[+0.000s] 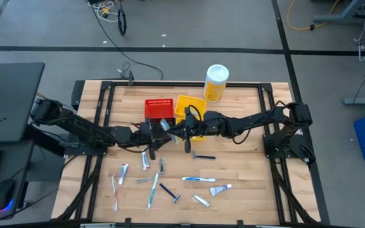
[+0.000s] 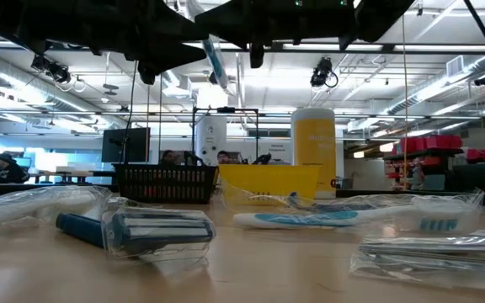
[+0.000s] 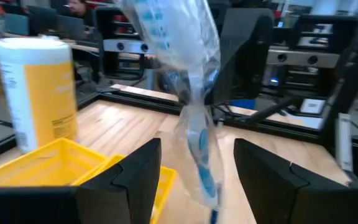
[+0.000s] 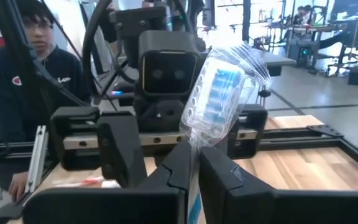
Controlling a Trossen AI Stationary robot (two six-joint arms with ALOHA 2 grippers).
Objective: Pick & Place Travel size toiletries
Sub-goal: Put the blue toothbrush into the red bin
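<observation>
Right end effector (image 4: 194,163) clamped on a bagged toothbrush (image 4: 219,99), held in front of the bins. Left end effector (image 3: 197,165) spread wide around the toothbrush's lower end.

red bin (image 1: 158,109) | yellow bin (image 1: 189,108) | yellow bottle (image 1: 215,83) | person (image 4: 18,74) behind table

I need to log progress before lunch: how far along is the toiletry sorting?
Early. The right pincer is shut on a bagged toothbrush in front of the bins, the open left pincer around it. A dozen-odd toiletries lie on the table.
</observation>
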